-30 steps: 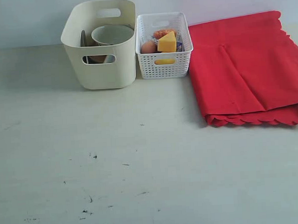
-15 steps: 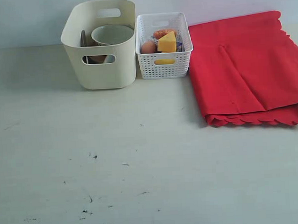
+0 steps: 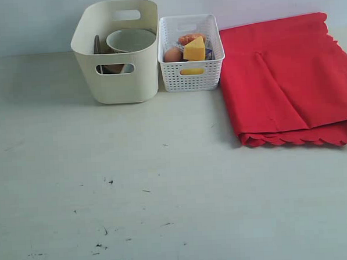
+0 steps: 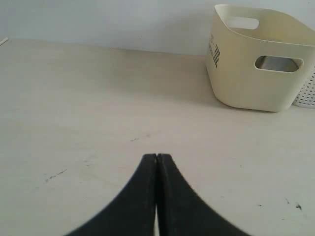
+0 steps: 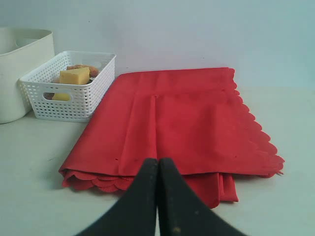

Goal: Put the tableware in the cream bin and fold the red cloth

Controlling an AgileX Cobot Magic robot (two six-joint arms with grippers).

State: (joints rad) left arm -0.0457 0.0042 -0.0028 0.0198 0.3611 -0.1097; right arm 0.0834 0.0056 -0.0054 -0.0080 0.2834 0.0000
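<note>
The cream bin (image 3: 119,80) stands at the back left of the table and holds a pale bowl (image 3: 130,40) and a brown plate (image 3: 97,45) on edge. In the left wrist view the cream bin (image 4: 256,81) is far off, with something steel behind its handle cut-out. The red cloth (image 3: 287,80) lies folded at the back right, scalloped edges along its front and right sides. My left gripper (image 4: 156,158) is shut and empty over bare table. My right gripper (image 5: 158,161) is shut and empty, just short of the red cloth (image 5: 187,118). Neither arm shows in the exterior view.
A white lattice basket (image 3: 191,76) with a cheese wedge (image 3: 195,49), an egg (image 3: 172,54) and other food stands between the bin and the cloth. The white table (image 3: 165,188) carries small dark scuff marks near its front.
</note>
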